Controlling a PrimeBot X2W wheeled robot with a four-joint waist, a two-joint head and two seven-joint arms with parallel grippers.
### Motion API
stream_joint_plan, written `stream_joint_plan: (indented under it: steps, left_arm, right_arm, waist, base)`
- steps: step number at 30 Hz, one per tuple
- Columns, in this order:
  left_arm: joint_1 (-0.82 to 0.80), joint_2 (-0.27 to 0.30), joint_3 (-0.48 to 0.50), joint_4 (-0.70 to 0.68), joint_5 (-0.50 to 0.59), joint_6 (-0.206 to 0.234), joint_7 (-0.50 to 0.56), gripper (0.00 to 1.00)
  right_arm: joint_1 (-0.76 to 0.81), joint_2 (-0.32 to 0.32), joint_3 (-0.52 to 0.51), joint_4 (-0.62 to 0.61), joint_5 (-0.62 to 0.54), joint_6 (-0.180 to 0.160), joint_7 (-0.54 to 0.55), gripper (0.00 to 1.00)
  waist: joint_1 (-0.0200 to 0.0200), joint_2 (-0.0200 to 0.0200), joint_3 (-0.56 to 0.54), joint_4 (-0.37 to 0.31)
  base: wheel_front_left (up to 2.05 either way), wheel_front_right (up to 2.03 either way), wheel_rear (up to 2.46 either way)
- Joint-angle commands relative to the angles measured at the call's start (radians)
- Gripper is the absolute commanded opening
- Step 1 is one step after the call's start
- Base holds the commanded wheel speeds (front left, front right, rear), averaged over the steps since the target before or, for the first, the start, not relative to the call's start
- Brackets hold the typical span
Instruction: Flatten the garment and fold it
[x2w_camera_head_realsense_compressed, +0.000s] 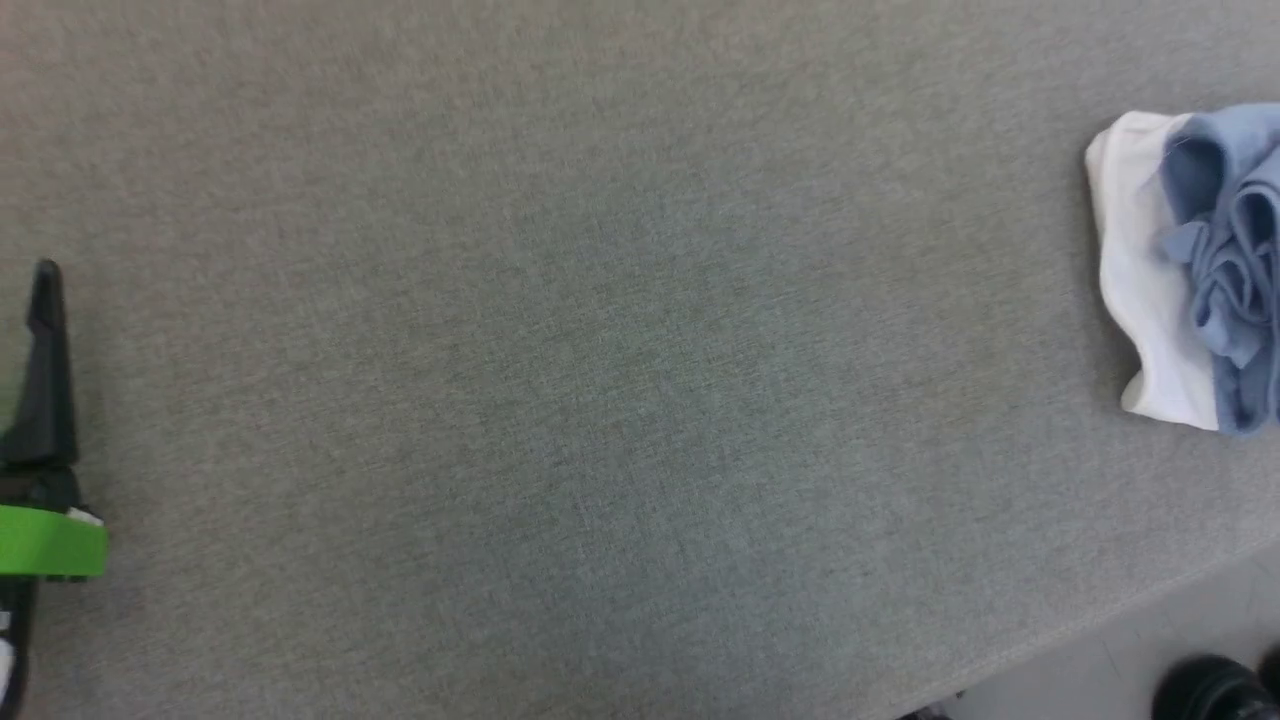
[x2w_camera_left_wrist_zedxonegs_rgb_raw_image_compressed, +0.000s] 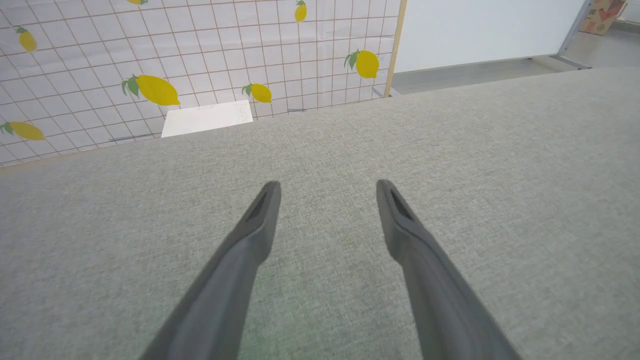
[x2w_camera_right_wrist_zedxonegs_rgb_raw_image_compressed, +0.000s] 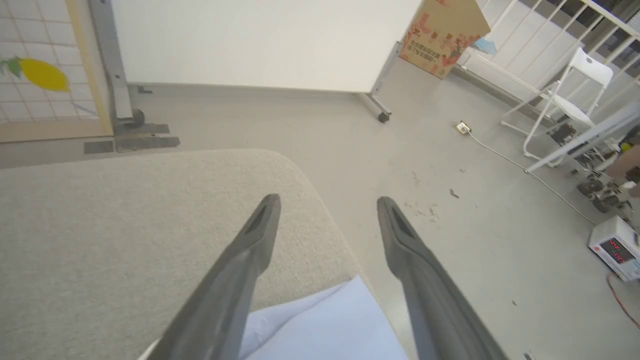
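Table: grey woven cloth top spread under me, rounded corner on my right.
Far screen: white tile pattern with yellow lemons.
Partition: plain white board.
Floor: pale grey, scuffed; cardboard box and white folding chair far right.

1 garment; 1 tbl; L pincer + R pincer = 2.

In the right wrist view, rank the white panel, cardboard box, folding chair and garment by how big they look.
1. white panel, clearly largest.
2. garment, though near the camera and cropped by the frame.
3. cardboard box and folding chair look about alike, so unranked.
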Motion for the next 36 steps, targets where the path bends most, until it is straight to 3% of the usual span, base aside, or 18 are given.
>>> stream_joint_plan:
  steps: [1,5,9,18,25,36]
  left_arm:
    - [-0.017,-0.02,-0.012,0.023,-0.005,0.007,-0.018,1.0]
    - [-0.037,-0.074,-0.046,0.096,-0.009,0.014,-0.057,1.0]
    - [-0.057,-0.147,-0.096,0.196,-0.011,0.018,-0.099,1.0]
    - [-0.081,-0.254,-0.156,0.311,-0.004,0.024,-0.139,1.0]
    - [-0.076,-0.299,-0.171,0.365,0.002,0.025,-0.15,1.0]
    - [-0.056,-0.326,-0.182,0.413,0.011,0.014,-0.156,1.0]
  right_arm:
    - [-0.023,-0.001,0.039,-0.014,0.022,-0.002,-0.044,1.0]
    - [-0.054,0.011,0.145,-0.03,0.071,-0.002,-0.175,1.0]
    - [-0.031,0.108,0.247,-0.038,0.109,-0.002,-0.36,1.0]
    - [0.19,0.236,0.314,-0.055,0.14,-0.002,-0.594,1.0]
    - [0.369,0.3,0.347,-0.011,0.137,-0.002,-0.701,1.0]
    - [0.553,0.31,0.389,0.11,0.157,-0.002,-0.792,1.0]
  waist:
    - [-0.0002,0.0035,-0.1,0.024]
    - [-0.0002,0.0035,-0.205,0.059]
    - [-0.0002,0.0035,-0.344,0.132]
    - [-0.0002,0.0035,-0.501,0.262]
    - [-0.0002,0.0035,-0.568,0.319]
    - [-0.0002,0.0035,-0.583,0.36]
  base:
    - [0.0,0.0,0.0]
    - [0.0,0.0,0.0]
    - [0.0,0.0,0.0]
    - [0.0,0.0,0.0]
    - [0.0,0.0,0.0]
    - [0.0,0.0,0.0]
